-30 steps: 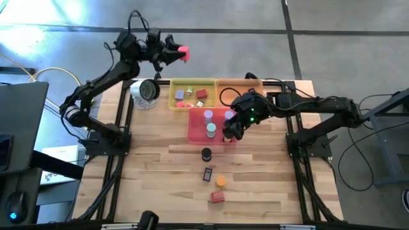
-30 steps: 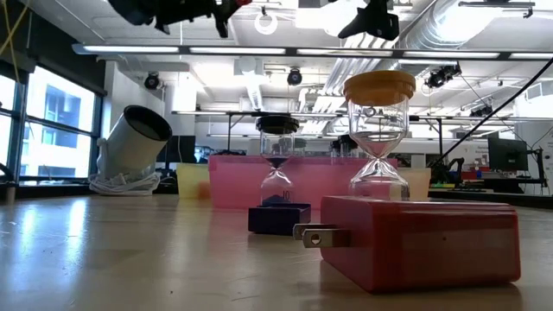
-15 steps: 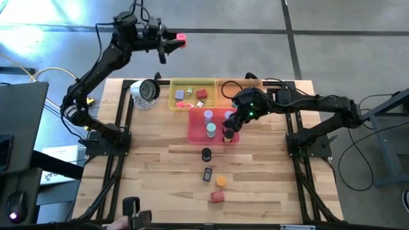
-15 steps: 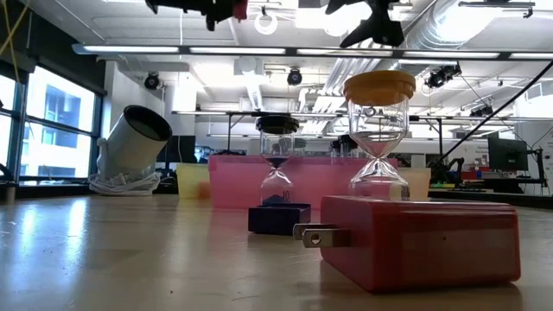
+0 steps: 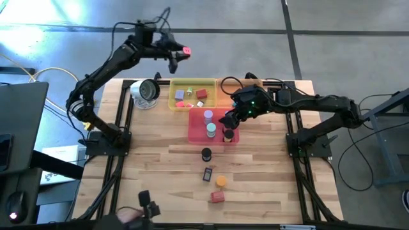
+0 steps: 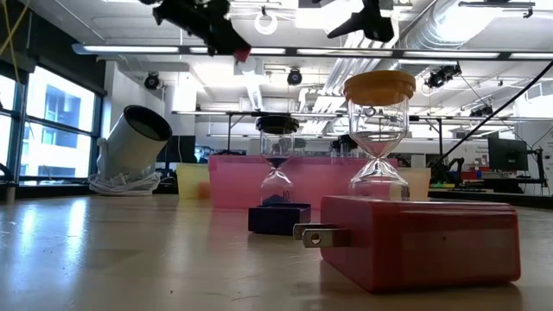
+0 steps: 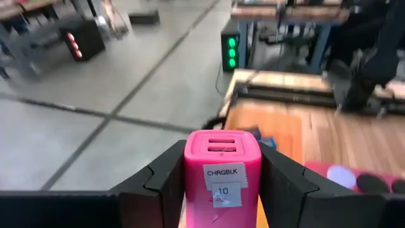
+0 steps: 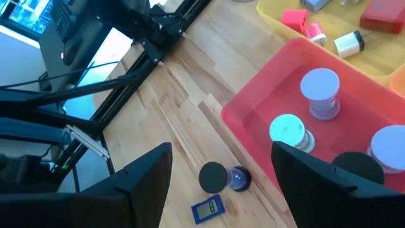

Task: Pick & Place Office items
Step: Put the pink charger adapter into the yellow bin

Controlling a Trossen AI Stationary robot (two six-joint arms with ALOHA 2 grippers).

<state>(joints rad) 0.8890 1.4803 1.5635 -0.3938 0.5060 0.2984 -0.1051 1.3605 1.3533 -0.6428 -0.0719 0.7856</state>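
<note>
My left gripper (image 5: 181,52) is raised high near the table's far edge, shut on a pink charger block (image 5: 186,51) labelled CHRGBLK (image 7: 221,172). It shows in the low view near the ceiling (image 6: 232,45). My right gripper (image 5: 227,120) hangs open over the pink tray (image 5: 197,131), touching nothing. That tray holds lilac (image 8: 319,85), teal (image 8: 288,130) and black (image 5: 228,135) cylinders. On the bare wood lie a black-capped hourglass (image 5: 206,154), a blue piece (image 5: 208,174), an orange-capped hourglass (image 5: 220,181) and a red plug block (image 5: 218,197). My left gripper pinches the pink charger block between its two fingers (image 7: 166,180), one on each of two opposite sides (image 7: 191,166). The end with two slots (image 7: 221,144) sticks out past the fingertips. The block is lifted clear, high above the table.
The yellow tray (image 5: 174,102) with small pieces and the orange tray (image 5: 239,86) stand along the far edge, behind the pink tray. A round white object (image 5: 146,91) with a black rim sits at the far left. A person's hand with a dark object (image 5: 144,206) shows at the near edge.
The left gripper, still holding the pink block, swung toward the far edge and then back and came down a little, tipping toward the table. The right gripper drew slightly toward the far edge over the pink tray, and a black cylinder now shows beneath it.
</note>
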